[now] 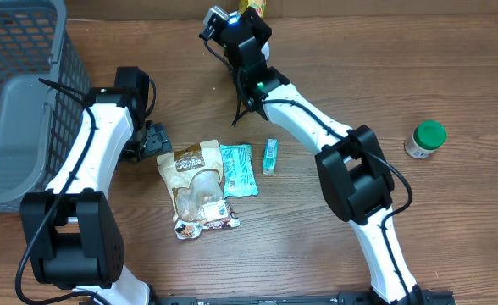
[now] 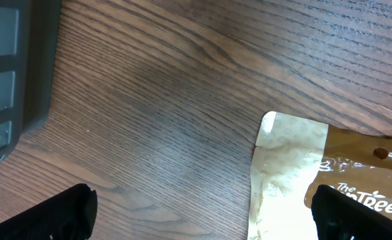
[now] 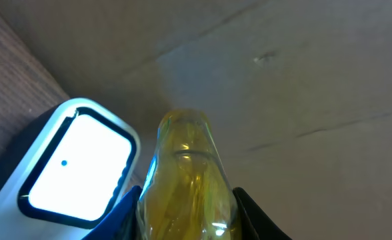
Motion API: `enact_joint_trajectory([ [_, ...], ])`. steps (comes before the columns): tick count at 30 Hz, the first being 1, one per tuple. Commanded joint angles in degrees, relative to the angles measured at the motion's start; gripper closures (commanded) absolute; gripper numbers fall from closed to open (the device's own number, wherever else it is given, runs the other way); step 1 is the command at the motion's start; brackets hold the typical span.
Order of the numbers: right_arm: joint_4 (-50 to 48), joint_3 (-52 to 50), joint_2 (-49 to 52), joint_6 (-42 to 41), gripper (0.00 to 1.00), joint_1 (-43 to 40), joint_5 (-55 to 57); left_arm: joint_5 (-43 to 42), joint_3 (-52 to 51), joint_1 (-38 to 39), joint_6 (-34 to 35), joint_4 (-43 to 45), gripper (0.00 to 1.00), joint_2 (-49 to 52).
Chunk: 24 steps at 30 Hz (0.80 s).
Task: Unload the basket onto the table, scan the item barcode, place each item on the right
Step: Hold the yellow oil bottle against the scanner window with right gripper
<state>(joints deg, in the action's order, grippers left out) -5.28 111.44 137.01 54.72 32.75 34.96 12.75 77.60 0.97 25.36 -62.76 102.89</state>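
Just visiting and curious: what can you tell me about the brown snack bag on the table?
The brown snack bag is a glossy plastic pouch, tan on top with a dark label and a small hang hole, with a clear window showing pale pieces. It lies flat on the wooden table. A teal packet lies alongside, seemingly touching it. The open left gripper sits by its top corner; contact cannot be told.

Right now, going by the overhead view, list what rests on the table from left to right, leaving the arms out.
basket → brown pouch → teal packet → teal box → green-capped jar
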Motion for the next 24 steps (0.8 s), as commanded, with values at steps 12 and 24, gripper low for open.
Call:
enact_joint_trajectory([
  [12,-0.39,1.38,0.44,-6.91,0.96,0.17,1.20,1.16,0.00,-0.20,0.42,0.07,0.00,0.61],
  [24,1.79,1.53,-7.28,-13.44,0.96,0.33,3.61,1.16,0.00,-0.20,0.39,0.07,0.00,0.61],
])
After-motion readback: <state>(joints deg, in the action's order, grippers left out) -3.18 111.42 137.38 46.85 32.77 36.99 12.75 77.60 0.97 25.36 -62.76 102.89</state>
